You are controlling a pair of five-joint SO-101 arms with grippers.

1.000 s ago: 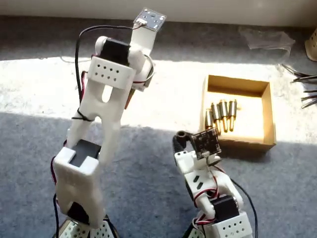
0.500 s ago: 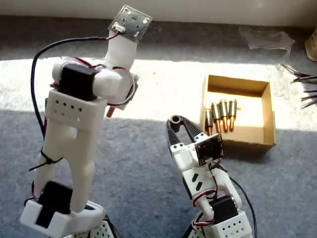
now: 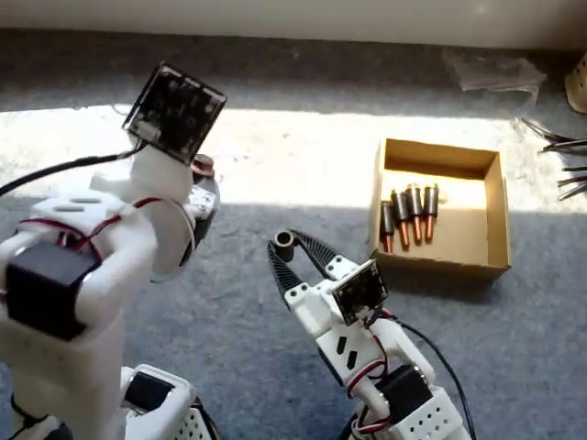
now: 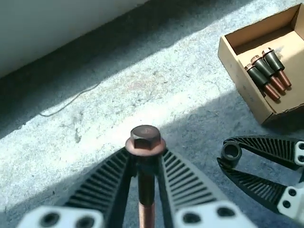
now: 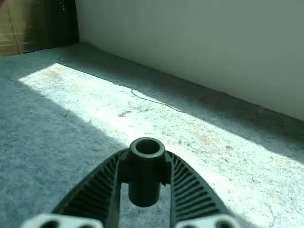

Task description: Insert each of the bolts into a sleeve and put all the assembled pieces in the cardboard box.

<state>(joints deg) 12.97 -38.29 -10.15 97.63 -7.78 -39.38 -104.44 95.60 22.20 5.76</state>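
My left gripper is shut on a copper bolt, hex head outward; in the high view the bolt head pokes out beside the left arm at the left. My right gripper is shut on a dark sleeve, its bore facing out; from above the sleeve sits at the fingertips mid-table, right of the bolt. The left wrist view also shows that sleeve. The cardboard box at the right holds several assembled pieces.
Grey carpet covers the table, with a sunlit band across the middle. A clear plastic bag lies at the back right, and tool handles stick in from the right edge. A wall runs along the far side.
The left arm has swung back and leftward, carrying the bolt toward the near left. The right gripper has moved left and away from the box with the sleeve.
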